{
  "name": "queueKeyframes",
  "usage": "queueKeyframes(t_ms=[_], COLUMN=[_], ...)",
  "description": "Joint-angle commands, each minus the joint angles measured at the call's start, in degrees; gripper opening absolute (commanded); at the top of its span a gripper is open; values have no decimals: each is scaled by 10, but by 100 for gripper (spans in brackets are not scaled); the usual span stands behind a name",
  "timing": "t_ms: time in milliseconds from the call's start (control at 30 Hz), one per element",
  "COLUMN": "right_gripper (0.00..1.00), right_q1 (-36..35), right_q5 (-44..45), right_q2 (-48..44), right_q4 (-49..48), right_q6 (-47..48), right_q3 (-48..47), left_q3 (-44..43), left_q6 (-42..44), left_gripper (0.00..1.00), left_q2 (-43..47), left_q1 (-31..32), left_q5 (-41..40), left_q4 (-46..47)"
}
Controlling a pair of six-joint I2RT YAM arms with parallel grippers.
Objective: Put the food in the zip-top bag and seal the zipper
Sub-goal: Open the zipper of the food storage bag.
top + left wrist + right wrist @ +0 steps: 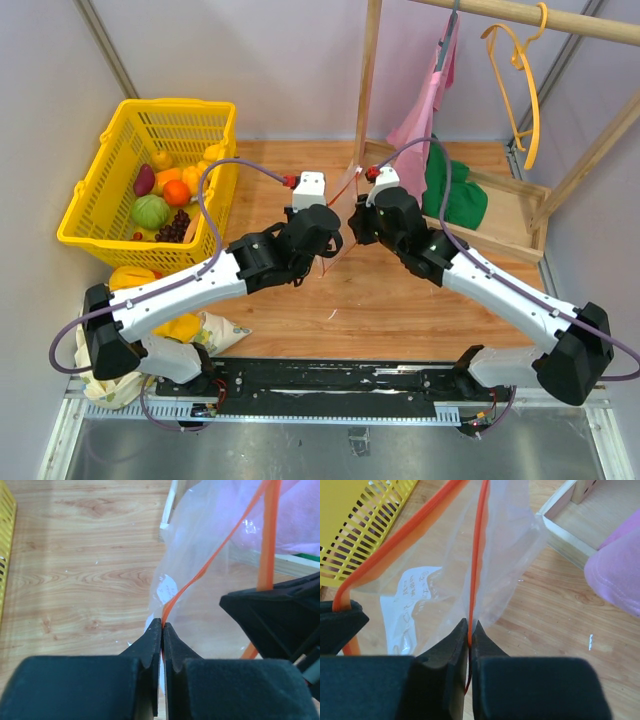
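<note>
The zip-top bag [346,205] hangs above the middle of the table between both grippers. My left gripper [162,625] is shut on the orange-red zipper [210,562], with the clear bag [195,535] rising past it. My right gripper [470,628] is shut on the zipper's other strip [479,555], with the clear bag [512,550] behind it. In the top view, the left gripper [333,238] and the right gripper [357,226] almost touch. The food [160,197], which includes green, orange, purple and yellow toy pieces, lies in the yellow basket [90,238] at the far left. The bag looks empty.
A wooden rack [368,90] stands at the back right, with a pink cloth [425,110], a green cloth [450,195] and an orange hanger [525,90]. Its low wooden tray [500,235] lies behind my right arm. Printed snack packets [215,330] lie by the left arm's base.
</note>
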State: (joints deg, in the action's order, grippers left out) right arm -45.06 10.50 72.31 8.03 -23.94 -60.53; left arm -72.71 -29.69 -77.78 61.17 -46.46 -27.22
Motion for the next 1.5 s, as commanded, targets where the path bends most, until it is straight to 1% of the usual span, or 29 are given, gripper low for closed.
queueKeyframes(t_ms=[0, 133, 233, 333, 633, 700, 767, 833, 1000, 1033, 1267, 1467], right_gripper=[1, 1, 1, 1, 1, 1, 1, 1, 1, 1, 1, 1], right_q1=[-7, -8, -9, -11, -14, -16, -16, -16, -14, -14, -2, 1], right_q5=[-8, -40, -58, -70, -97, -102, -104, -102, -70, -61, 37, 87], right_q2=[-10, 2, 12, 19, 39, 40, 39, 38, 44, 44, 35, 24], right_q4=[18, 34, 50, 59, 83, 85, 86, 96, 142, 153, 212, 231], right_q6=[12, 18, 24, 28, 38, 40, 43, 50, 80, 88, 140, 166], right_q3=[-33, -54, -70, -82, -103, -105, -104, -106, -119, -123, -140, -151], left_q3=[8, 3, -2, -4, 6, 10, 17, 23, 24, 23, 20, 13], left_q6=[-11, -6, -3, 0, 2, 0, -1, -2, -5, -6, -5, -5], left_gripper=[11, 33, 41, 44, 48, 47, 43, 33, 3, 1, 0, 0], left_q2=[21, 13, 8, 6, 10, 8, 9, 10, 14, 16, 32, 27], left_q1=[-14, -18, -23, -31, -49, -58, -67, -73, -85, -87, -105, -116], left_q5=[13, 34, 44, 56, 94, 96, 94, 90, 66, 60, 31, 27], left_q4=[12, 15, 16, 21, 51, 52, 55, 55, 29, 22, -28, -61])
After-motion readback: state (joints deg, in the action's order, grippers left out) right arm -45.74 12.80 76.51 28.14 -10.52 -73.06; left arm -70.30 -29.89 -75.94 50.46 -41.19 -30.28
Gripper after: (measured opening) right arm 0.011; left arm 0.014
